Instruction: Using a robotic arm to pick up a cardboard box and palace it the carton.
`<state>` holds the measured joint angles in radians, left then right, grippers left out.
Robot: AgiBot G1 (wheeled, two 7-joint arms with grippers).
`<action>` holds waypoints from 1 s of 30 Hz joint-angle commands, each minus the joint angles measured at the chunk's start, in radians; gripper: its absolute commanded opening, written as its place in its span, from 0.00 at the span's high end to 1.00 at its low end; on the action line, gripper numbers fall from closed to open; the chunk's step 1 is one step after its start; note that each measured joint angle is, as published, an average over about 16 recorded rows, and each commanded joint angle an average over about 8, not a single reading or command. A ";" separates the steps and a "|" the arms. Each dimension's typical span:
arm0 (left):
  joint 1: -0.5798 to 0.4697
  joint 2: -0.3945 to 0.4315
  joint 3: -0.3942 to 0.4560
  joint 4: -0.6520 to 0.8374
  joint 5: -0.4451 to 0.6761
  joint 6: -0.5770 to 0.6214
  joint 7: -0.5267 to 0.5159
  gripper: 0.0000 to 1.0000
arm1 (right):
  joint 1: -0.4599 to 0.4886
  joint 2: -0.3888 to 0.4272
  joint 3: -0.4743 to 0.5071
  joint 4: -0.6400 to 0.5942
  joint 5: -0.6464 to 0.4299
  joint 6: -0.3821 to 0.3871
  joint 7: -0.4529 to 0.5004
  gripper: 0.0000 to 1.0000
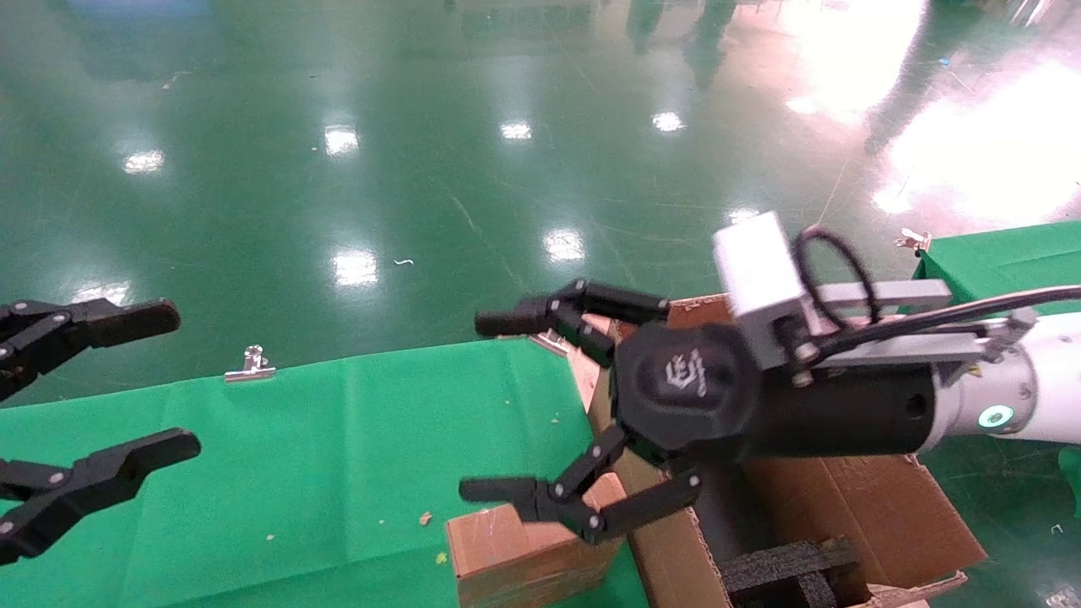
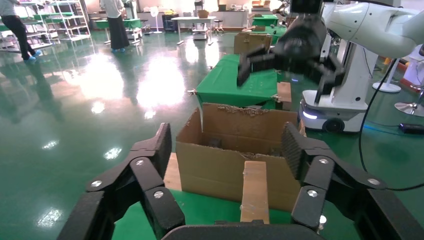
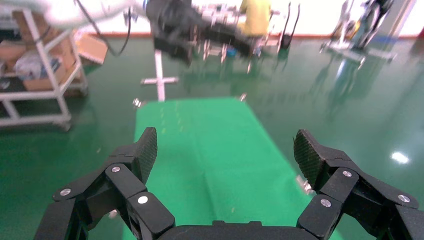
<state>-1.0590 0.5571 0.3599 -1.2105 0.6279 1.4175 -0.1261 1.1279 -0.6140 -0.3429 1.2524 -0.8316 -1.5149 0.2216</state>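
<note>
The small cardboard box [image 1: 524,553] stands on the green table, against the carton's [image 1: 853,498] left wall. Black foam [image 1: 785,570] lies inside the carton. The white robotic arm [image 1: 1047,388] reaches in from the right. Its right gripper [image 1: 477,405] is open and empty, above the box, with its lower finger well above the box's top. My left gripper [image 1: 181,380] is open and empty at the far left, above the table. In the left wrist view, the left gripper [image 2: 227,145] is open, facing the box [image 2: 255,190] and carton [image 2: 235,150]. In the right wrist view, the right gripper [image 3: 226,150] is open over the green cloth [image 3: 210,150].
The green cloth [image 1: 338,473] covers the table, held by a metal clip [image 1: 251,363] at its far edge. A second green table [image 1: 1005,262] with a clip [image 1: 916,241] stands at the far right. Shiny green floor lies beyond.
</note>
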 commanded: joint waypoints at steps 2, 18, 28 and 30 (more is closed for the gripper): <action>0.000 0.000 0.000 0.000 0.000 0.000 0.000 1.00 | 0.027 -0.001 -0.029 -0.015 -0.052 -0.014 0.019 0.00; 0.000 0.000 0.000 0.000 0.000 0.000 0.000 1.00 | 0.341 -0.101 -0.395 -0.074 -0.377 -0.079 0.077 0.00; 0.000 0.000 0.000 0.000 0.000 0.000 0.000 1.00 | 0.504 -0.205 -0.652 -0.205 -0.448 -0.077 -0.025 0.00; 0.000 0.000 0.000 0.000 0.000 0.000 0.000 1.00 | 0.532 -0.228 -0.697 -0.235 -0.458 -0.077 -0.048 0.00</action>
<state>-1.0590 0.5571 0.3599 -1.2105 0.6279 1.4175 -0.1261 1.6587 -0.8424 -1.0388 1.0211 -1.2869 -1.5916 0.1758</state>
